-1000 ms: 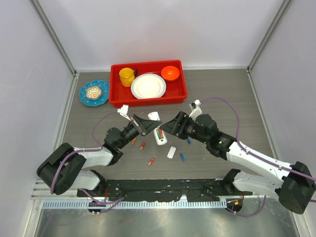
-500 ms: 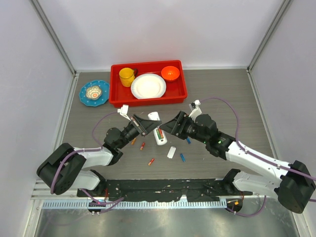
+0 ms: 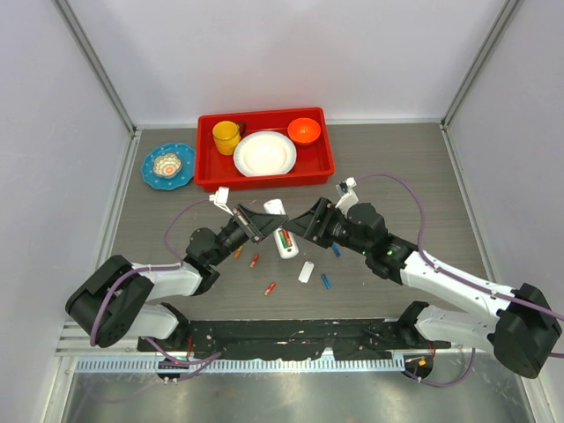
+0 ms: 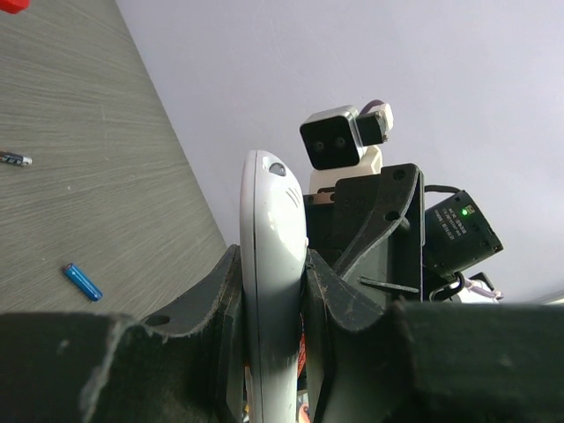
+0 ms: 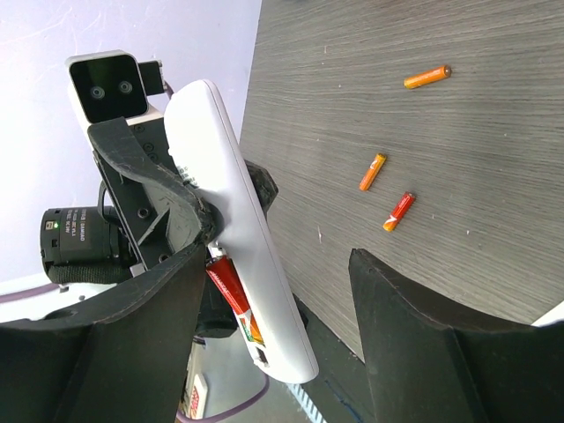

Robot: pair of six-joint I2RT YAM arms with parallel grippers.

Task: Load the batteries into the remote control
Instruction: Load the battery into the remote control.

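Where the grey worktop [image 3: 397,167] meets its far wall, a red tray [image 3: 204,167] holds a white plate [image 3: 264,153], a yellow cup [image 3: 226,137] and an orange bowl [image 3: 304,130]. A blue dish [image 3: 152,172] sits just left of the tray. Nearer, both arms reach in to the middle of the worktop. The left end effector [image 4: 273,282] is clamped on the white remote control [image 3: 275,208], its fingers pressed against two opposite sides of the handset. The right end effector [image 5: 273,256] is open. Its fingers stand wide apart around the remote control's near end, with a clear gap on one side. The battery recess faces up to the top camera, and a red cell [image 5: 231,286] lies in it beside a green one. A small white cover piece [image 3: 306,271] lies on the worktop just near and right of the remote control. Three loose orange-red batteries [image 3: 255,261] are scattered on its near left, and two blue batteries [image 3: 325,281] lie right of the cover piece.
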